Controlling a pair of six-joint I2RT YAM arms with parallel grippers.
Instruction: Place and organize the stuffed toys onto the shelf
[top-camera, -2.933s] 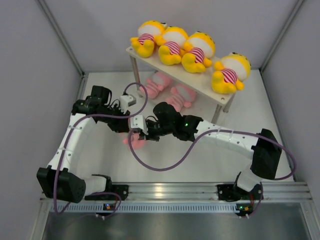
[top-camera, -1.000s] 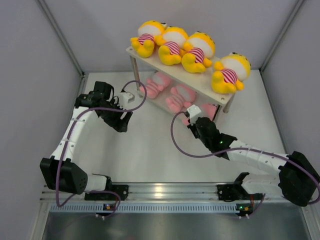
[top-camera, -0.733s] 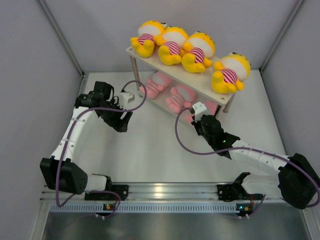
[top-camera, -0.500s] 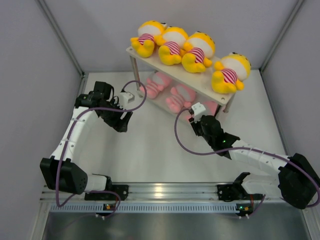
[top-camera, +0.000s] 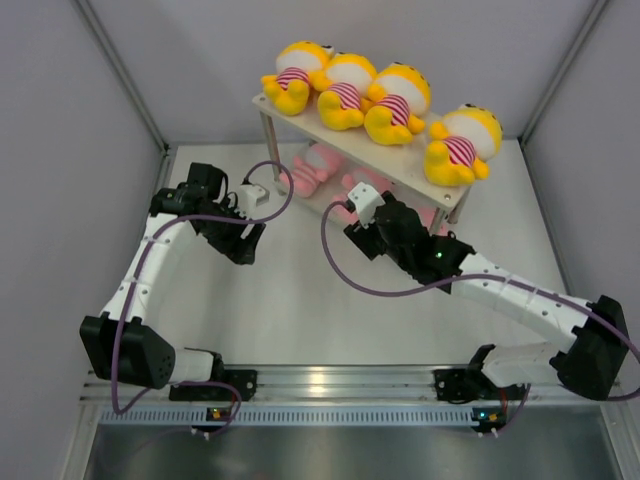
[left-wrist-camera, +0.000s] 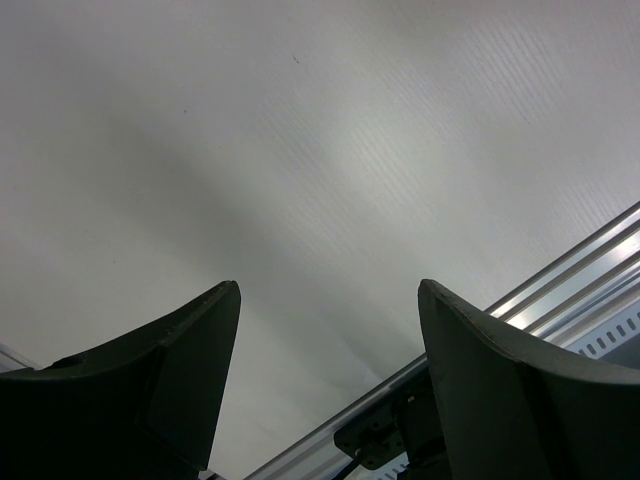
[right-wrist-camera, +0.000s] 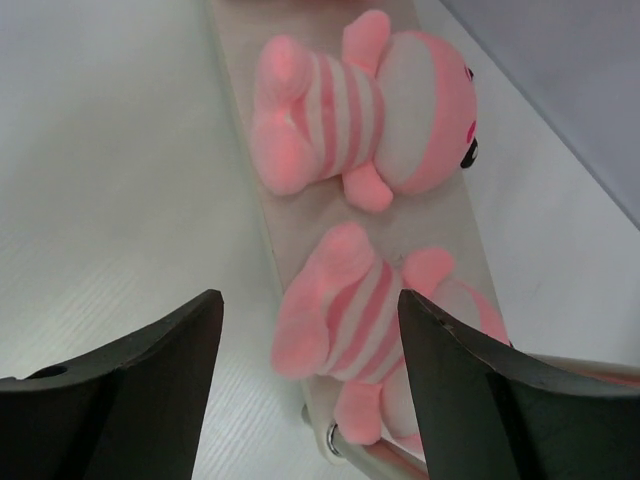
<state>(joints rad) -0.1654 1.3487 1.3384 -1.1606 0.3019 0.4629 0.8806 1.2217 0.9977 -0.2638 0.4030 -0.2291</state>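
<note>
Several yellow stuffed toys (top-camera: 398, 102) lie in a row on the top board of the white shelf (top-camera: 400, 160). Pink stuffed toys (top-camera: 316, 165) lie on its lower board (right-wrist-camera: 298, 225). In the right wrist view one pink toy (right-wrist-camera: 385, 110) lies farther off and another (right-wrist-camera: 360, 320) lies just ahead of the fingers. My right gripper (top-camera: 355, 225) (right-wrist-camera: 310, 300) is open and empty in front of the lower tier. My left gripper (top-camera: 245, 245) (left-wrist-camera: 328, 285) hangs open over the bare white floor at the left, holding nothing.
Grey walls close in the left, back and right sides. An aluminium rail (top-camera: 340, 380) carrying both arm bases runs along the near edge and also shows in the left wrist view as the rail (left-wrist-camera: 585, 260). Purple cables (top-camera: 340, 275) loop off both wrists.
My right gripper opened and let go of a pink toy at the right end of the lower tier. It then swung left along the shelf front. The left arm stayed still.
</note>
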